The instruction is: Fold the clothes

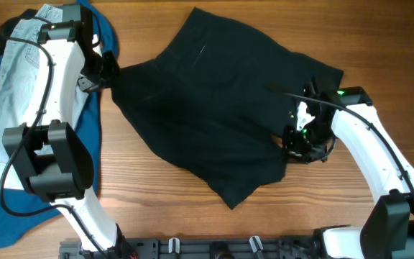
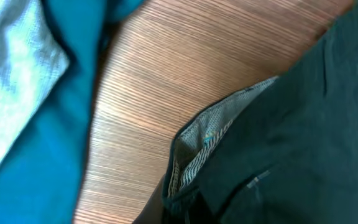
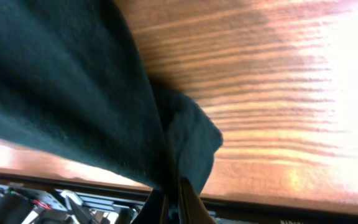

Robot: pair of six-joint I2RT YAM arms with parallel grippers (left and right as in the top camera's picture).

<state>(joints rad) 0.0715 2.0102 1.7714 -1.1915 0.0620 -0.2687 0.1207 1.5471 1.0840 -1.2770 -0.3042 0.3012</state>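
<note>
Shorts: the black shorts point(image 1: 214, 122) lie spread over the middle of the table point(image 1: 164, 208), skewed and not yet folded.
Left gripper: the left gripper point(image 1: 105, 72), upper left, looks clenched on a corner drawn to a taut point. Its fingers are hidden.
Right gripper: the right gripper point(image 1: 298, 142), at the right edge, pinches a bunched hem.
Why: opposite grips probably serve to stretch the cloth flat.
Lining: the whitish lining point(image 2: 197, 146) shows where the edge turns over.
Aside: the denim point(image 1: 13, 79) and the blue garment point(image 1: 92, 144) lie far left.
Writing: none readable.
</note>
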